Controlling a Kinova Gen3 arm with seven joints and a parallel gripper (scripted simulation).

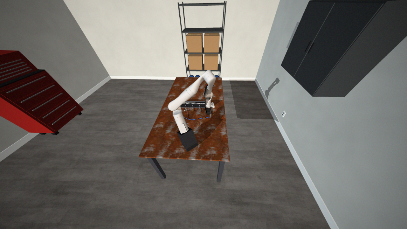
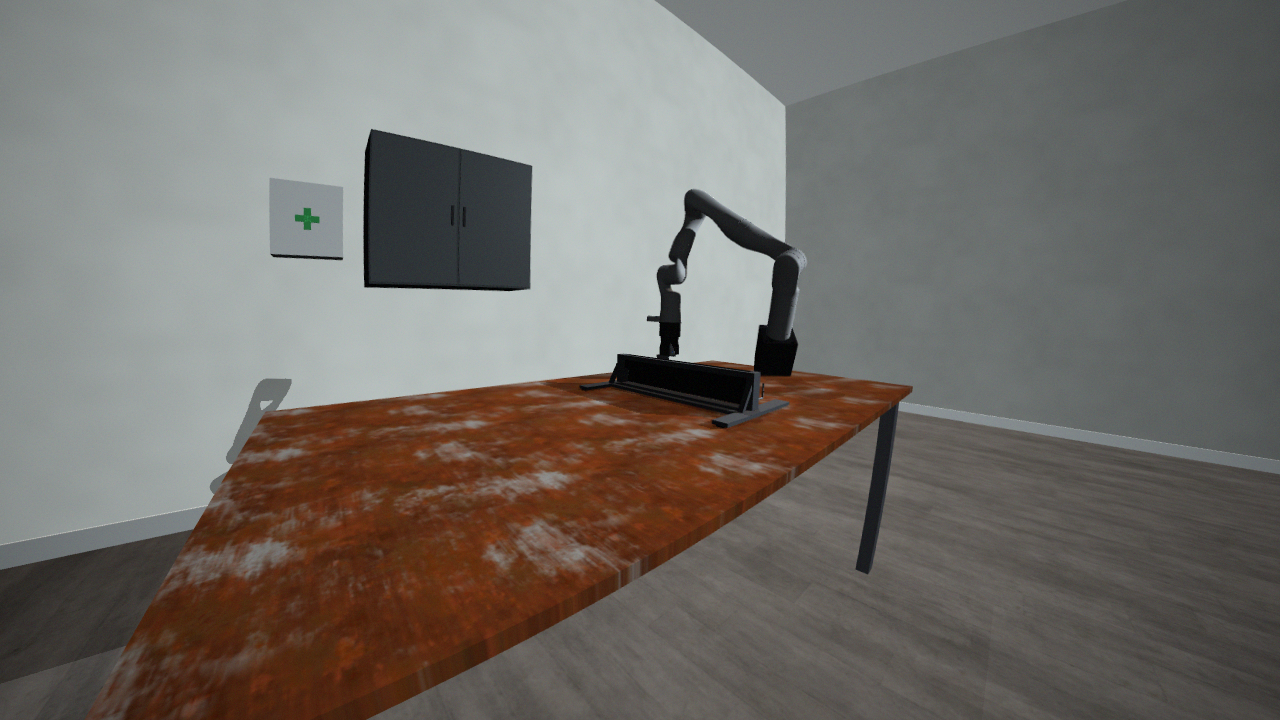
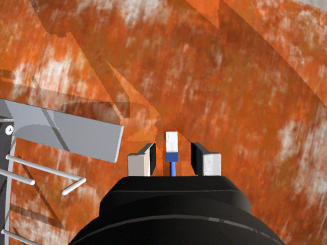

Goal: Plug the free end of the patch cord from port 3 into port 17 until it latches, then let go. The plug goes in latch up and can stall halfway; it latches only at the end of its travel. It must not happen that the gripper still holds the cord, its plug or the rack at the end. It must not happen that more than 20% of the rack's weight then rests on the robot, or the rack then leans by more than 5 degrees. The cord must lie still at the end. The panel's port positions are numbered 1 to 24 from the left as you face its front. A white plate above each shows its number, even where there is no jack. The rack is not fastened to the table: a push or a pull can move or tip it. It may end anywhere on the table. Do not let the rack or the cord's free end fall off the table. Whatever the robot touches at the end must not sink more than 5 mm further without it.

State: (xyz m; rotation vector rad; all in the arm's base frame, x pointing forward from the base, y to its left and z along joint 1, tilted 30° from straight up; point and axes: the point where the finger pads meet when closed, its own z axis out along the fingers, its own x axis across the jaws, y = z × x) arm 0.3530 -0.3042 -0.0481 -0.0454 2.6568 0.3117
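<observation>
The patch cord's free end, a white plug (image 3: 171, 141) with a blue boot and blue cord, lies on the table (image 3: 236, 73) (image 1: 170, 142) (image 2: 447, 501) in the wrist view. My gripper (image 3: 173, 154) (image 1: 209, 114) (image 2: 668, 350) points down over it, one finger on each side of the plug, with a gap on both sides. It is open. The blue cord (image 1: 197, 118) runs left along the table towards the black rack (image 1: 193, 102) (image 2: 689, 383). The rack stands upright just behind the gripper. The port numbers are too small to read.
The rack's grey foot (image 3: 68, 133) and its thin cable bars (image 3: 45, 173) lie left of the gripper in the wrist view. The arm's black base (image 1: 187, 139) stands on the near part of the table. The table's right edge is a short way from the gripper.
</observation>
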